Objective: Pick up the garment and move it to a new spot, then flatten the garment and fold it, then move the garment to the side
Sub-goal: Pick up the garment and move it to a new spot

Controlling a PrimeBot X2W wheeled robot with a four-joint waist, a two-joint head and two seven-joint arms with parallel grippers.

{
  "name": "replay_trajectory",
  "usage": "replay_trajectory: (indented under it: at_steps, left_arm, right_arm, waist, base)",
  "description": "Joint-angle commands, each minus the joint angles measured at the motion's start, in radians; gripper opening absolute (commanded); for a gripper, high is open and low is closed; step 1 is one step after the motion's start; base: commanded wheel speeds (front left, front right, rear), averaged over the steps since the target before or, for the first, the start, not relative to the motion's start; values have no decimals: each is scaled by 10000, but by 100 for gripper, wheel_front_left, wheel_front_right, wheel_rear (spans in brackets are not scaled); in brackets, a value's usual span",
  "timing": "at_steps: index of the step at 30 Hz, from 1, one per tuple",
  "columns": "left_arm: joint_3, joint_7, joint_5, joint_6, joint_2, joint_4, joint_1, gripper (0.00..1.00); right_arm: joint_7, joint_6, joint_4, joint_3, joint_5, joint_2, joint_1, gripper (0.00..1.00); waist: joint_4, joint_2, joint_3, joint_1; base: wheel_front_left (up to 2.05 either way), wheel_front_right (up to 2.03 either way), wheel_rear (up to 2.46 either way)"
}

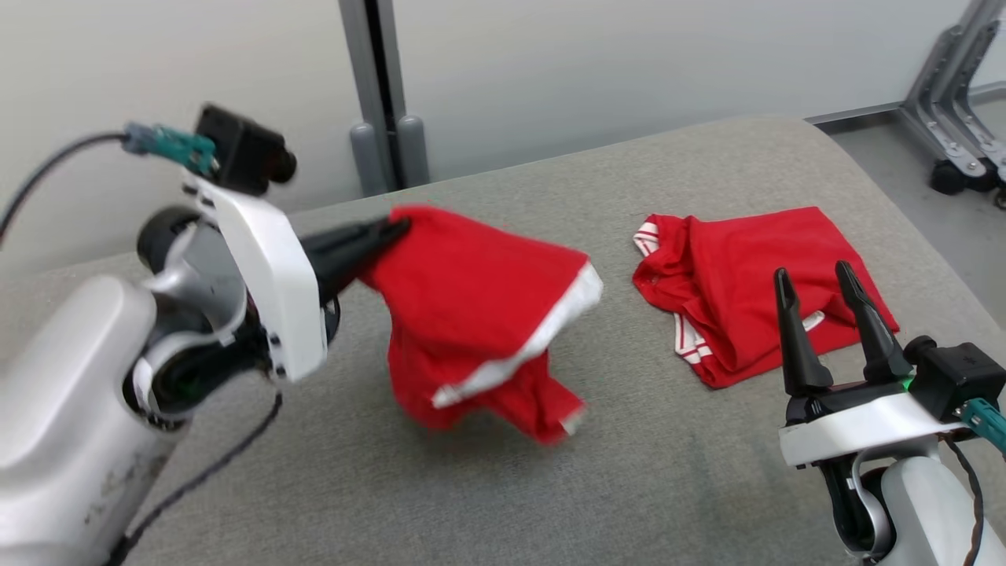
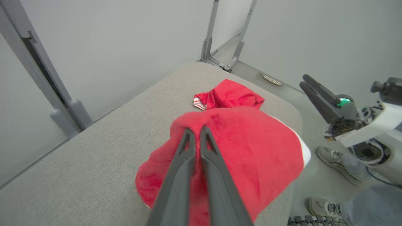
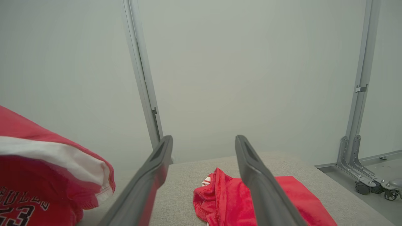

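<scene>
The left claw [image 1: 397, 229] is pressed together, its two dark fingers pinching the top edge of a red shirt [image 1: 471, 314]. The shirt hangs from the fingertips and drapes down below them over the grey table [image 1: 629, 487]. A white band runs along one hem, and the cloth is blurred. Whether its lowest fold touches the table I cannot tell. In the left wrist view the left claw [image 2: 196, 130] has the red shirt [image 2: 245, 144] bunched around its tips, the cloth spreading mostly to the right of the fingers.

The right claw [image 1: 813, 273] is spread wide, fingers pointing up, with nothing between them. The held shirt is well off to its left. In the right wrist view it sits at the lower left of the right claw [image 3: 204, 138], and there the red shirt [image 3: 37, 175] shows its white band, black lettering and the number 23.

A second shirt [image 1: 747, 259], also red with white striped trim, lies roughly folded on the table just beyond the right claw's fingertips. In the right wrist view this second shirt [image 3: 226, 197] sits low between the two fingers. From the left claw, the second shirt [image 2: 229, 94] lies farther out, past the held one.

The right claw [image 2: 304, 81] also shows to the right of the left claw's fingers, apart from the cloth. Below it, a person's shoes [image 2: 333, 157] stand on the floor. A grey metal post [image 1: 381, 94] rises beyond the left claw.
</scene>
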Motion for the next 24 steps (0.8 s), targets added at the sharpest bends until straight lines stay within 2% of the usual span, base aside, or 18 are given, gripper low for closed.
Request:
replay_trajectory:
  at_steps: [1,7,8,9,10,11,15,20,24]
  left_arm:
    - [-78,50,-50,61,153,-25,393,0]
    - [-487,-388,511,30,735,924,1452,1]
    - [-586,-493,568,17,799,1232,1618,11]
    - [-644,-604,526,3,799,1553,1759,33]
    - [-652,-781,496,-7,788,1870,1831,77]
    - [-633,-978,475,-8,772,2162,1839,100]
    - [-697,-1904,464,-17,639,2681,1793,100]
    - [-932,-3017,735,-12,928,2363,1595,100]
    - [-873,-4073,1369,49,1161,2045,1671,100]
  right_arm:
    - [33,0,-80,4,-75,-21,112,100]
    - [174,0,-174,52,-83,74,108,100]
    - [185,0,-172,69,-81,94,84,100]
    - [196,0,-163,89,-80,105,67,100]
    - [198,0,-161,99,-85,112,63,100]
    - [211,0,-158,100,-92,107,67,100]
    - [278,0,-116,160,-82,90,135,100]
    - [308,0,-38,175,-38,85,326,100]
    - [323,0,-62,119,-61,115,461,100]
  waist:
    - [-98,-1,7,1]
    - [-201,-1,187,1]
    - [-201,-1,202,1]
    - [-192,-1,204,1]
    - [-172,-1,198,1]
    - [-143,-1,187,1]
    - [46,-1,90,1]
    - [410,-1,-117,1]
    - [721,-1,-270,1]
  base:
    - [0,0,0]
    - [0,0,0]
    - [0,0,0]
    - [0,0,0]
    - [0,0,0]
    - [0,0,0]
    - [0,0,0]
    - [0,0,0]
    - [0,0,0]
